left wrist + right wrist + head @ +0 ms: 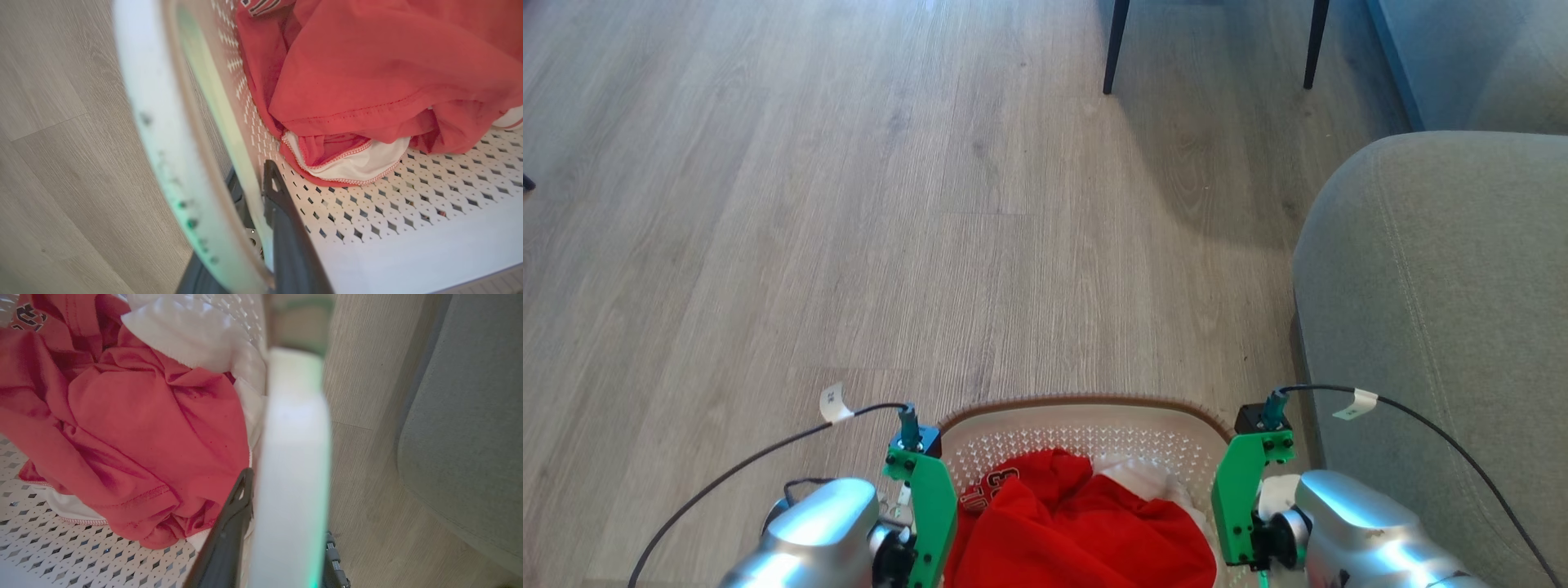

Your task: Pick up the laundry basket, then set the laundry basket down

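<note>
basket: laundry basket [1086, 406] between both arms, over the floor [849, 245], probably lifted
left gripper [253, 179]: fingers clamped across left rim
right gripper [286, 506]: same, right rim
risk: uneven lowering, rim slips, clothes [1086, 531] spill

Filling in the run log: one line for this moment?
left tool: clamped on basket side | right tool: clamped on opposite side | contents: red clothes

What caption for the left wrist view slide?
Wrist close-up: left gripper clamps a wall of the laundry basket, one finger inside near red and white clothes.
</note>
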`<state>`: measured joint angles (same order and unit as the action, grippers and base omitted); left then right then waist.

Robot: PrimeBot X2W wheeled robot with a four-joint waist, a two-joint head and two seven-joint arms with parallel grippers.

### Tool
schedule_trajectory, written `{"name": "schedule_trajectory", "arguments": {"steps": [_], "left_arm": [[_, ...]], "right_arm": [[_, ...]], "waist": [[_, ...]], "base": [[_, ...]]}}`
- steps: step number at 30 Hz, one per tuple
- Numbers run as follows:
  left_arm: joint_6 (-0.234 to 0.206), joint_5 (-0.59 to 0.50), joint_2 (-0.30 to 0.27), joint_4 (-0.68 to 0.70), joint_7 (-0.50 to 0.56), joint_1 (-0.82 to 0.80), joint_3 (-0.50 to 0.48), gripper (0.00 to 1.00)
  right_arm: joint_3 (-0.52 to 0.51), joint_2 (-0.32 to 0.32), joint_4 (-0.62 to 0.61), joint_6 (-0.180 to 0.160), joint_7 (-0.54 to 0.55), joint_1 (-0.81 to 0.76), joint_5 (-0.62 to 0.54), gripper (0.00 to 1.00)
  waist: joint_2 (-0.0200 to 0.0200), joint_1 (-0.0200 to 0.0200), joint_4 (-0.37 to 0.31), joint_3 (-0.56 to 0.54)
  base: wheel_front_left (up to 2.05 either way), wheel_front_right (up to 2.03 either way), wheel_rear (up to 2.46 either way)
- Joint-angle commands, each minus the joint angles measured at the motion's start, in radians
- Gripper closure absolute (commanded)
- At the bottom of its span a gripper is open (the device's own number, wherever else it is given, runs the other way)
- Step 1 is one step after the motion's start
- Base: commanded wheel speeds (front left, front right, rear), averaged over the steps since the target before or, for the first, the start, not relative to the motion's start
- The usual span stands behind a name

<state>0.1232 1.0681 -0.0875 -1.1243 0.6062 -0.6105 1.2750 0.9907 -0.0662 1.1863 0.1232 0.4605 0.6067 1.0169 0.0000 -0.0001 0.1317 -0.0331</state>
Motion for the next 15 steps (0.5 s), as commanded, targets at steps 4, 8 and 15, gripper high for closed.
{"name": "schedule_trajectory", "arguments": {"steps": [4, 8, 15], "left_arm": [[0.007, -0.019, -0.018, 0.016, 0.007, -0.036, 0.005, 1.0], [0.007, -0.018, -0.017, 0.016, 0.007, -0.036, 0.005, 1.0], [0.007, -0.017, -0.014, 0.013, 0.004, -0.038, 0.005, 1.0]], "right_arm": [[0.037, 0.016, -0.024, 0.008, -0.015, 0.034, 0.001, 1.0], [0.049, 0.016, -0.019, 0.008, -0.018, 0.037, 0.014, 1.0], [0.071, 0.016, -0.014, 0.008, -0.022, 0.044, 0.037, 1.0]], "waist": [[0.0, 0.0001, 0.0, -0.002], [0.0, 0.0001, 0.002, -0.003], [0.0, 0.0001, 0.002, -0.002]], "base": [[0.0, 0.0, 0.0], [0.0, 0.0, 0.0], [0.0, 0.0, 0.0]]}}
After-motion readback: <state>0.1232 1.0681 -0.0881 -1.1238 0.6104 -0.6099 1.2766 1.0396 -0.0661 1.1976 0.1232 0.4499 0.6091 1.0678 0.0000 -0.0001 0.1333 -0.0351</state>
